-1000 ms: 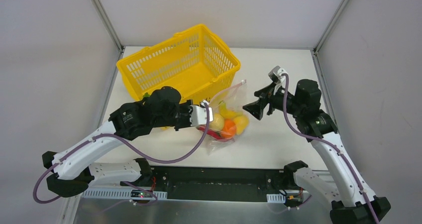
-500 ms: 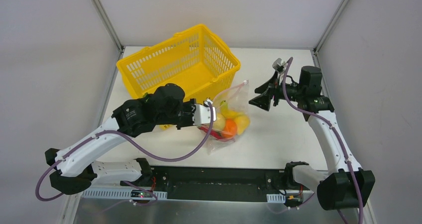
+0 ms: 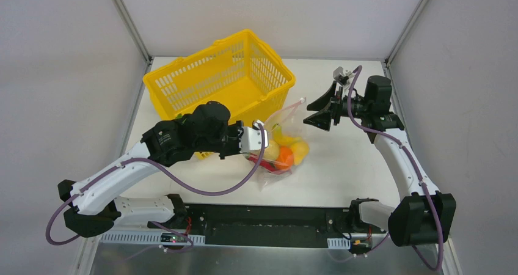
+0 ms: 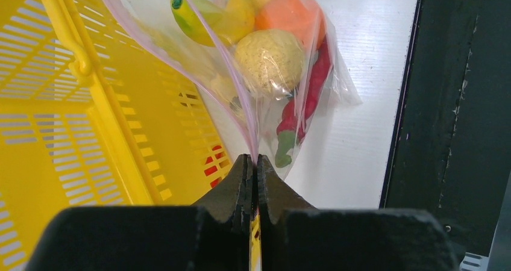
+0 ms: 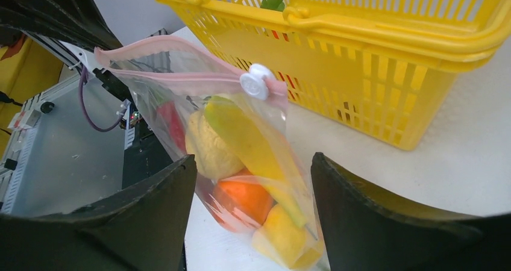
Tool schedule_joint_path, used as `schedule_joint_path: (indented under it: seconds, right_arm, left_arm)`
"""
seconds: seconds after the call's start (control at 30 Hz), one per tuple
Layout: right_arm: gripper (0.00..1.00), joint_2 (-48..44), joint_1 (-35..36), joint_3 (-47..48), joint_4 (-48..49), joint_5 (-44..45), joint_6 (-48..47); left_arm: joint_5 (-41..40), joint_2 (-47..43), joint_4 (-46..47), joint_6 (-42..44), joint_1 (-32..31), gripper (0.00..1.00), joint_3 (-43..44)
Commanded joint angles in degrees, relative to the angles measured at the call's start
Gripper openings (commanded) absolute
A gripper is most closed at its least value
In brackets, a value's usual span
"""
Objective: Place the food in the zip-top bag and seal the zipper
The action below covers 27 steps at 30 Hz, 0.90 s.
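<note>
The zip-top bag (image 3: 284, 145) stands by the basket, holding food: an orange fruit (image 4: 289, 15), a pale lemon (image 4: 269, 59), a banana (image 4: 205, 18) and a red chili (image 4: 310, 96). My left gripper (image 4: 253, 159) is shut on the bag's pink-edged corner and holds it up. The pink zipper (image 5: 181, 72) runs along the top edge, with a white slider (image 5: 255, 81) at its right end. My right gripper (image 5: 253, 158) hangs open, level with the bag (image 5: 241, 162) and a little to its right in the top view, touching nothing.
The yellow basket (image 3: 201, 82) stands just behind and left of the bag, its wall close to my left fingers (image 4: 235, 186). A green piece (image 5: 274, 1) shows inside the basket. The black base rail (image 3: 262, 223) runs along the near table edge.
My right gripper has shifted slightly toward the back of the table, still to the right of the bag, its jaws narrowing a little. The left gripper has shifted slightly right, still holding the bag.
</note>
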Motion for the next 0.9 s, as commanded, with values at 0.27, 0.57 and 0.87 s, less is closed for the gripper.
schedule_joint_path:
  seconds: [0.27,0.57,0.87]
  right_arm:
    - [0.38,-2.59,2.53,-1.35,9.36,-4.2,5.29]
    - [0.09,-6.86,3.16,-4.9,10.0,-0.59,7.63]
    - [0.0,-11.75,3.73,-9.34,14.22,-0.69,10.99]
  left_arm:
    - [3.56,-4.36,5.38,-1.51,0.64,0.0,-1.24]
    - [0.31,-5.08,8.54,-4.21,0.61,0.05,-3.71]
    - [-2.77,-4.14,17.5,-10.46,0.62,0.26,-7.65]
